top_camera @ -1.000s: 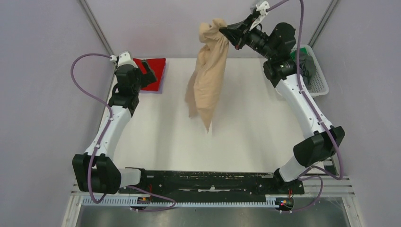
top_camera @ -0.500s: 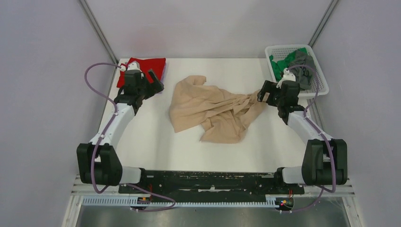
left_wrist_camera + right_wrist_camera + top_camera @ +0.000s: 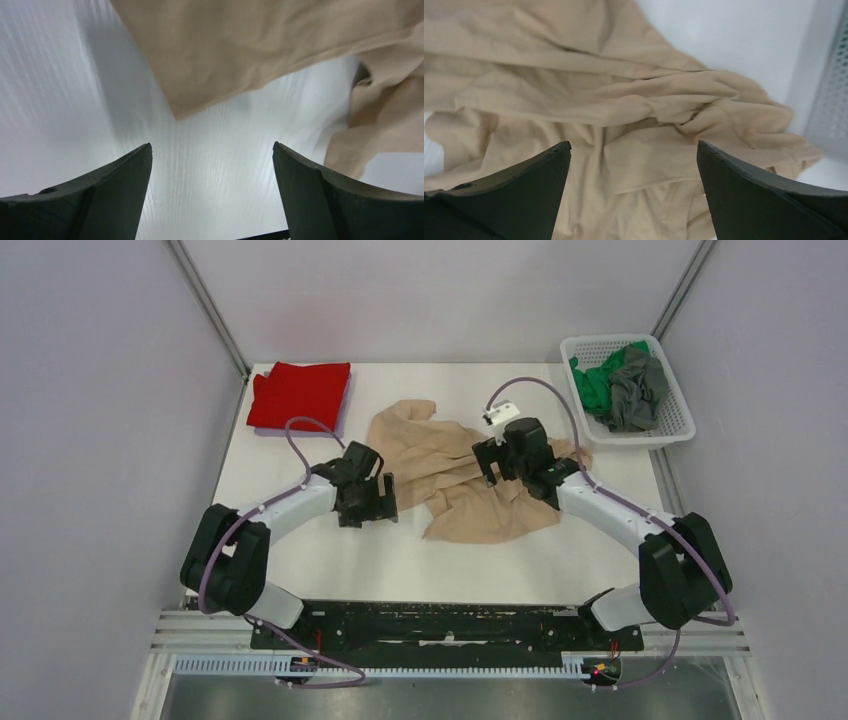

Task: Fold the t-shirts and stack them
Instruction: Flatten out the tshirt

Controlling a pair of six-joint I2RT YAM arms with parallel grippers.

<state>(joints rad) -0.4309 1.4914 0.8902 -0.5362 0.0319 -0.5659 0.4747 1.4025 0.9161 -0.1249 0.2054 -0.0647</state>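
The left arm (image 3: 290, 505) lies low across the table (image 3: 300, 560), reaching from its base toward the middle. The left gripper (image 3: 378, 502) sits just beside the near-left edge of the beige shirt (image 3: 455, 475). In the wrist view its fingers (image 3: 115, 200) are spread wide over bare table, with a corner of cloth just ahead and nothing between them.

The right arm (image 3: 610, 510) bends in from the right and brings the right gripper (image 3: 497, 462) over the shirt's right half. Its fingers (image 3: 524, 195) are spread wide as well, with crumpled cloth below them and nothing pinched.

The beige shirt lies rumpled and unfolded in the middle of the table. The red shirt (image 3: 300, 395) lies folded flat at the far-left corner, well apart from the left gripper. The basket (image 3: 670, 430) stands at the far-right corner, with a green shirt (image 3: 592, 385) and a grey shirt (image 3: 635, 390) bunched inside. The beige shirt's right edge lies near the basket's wall.
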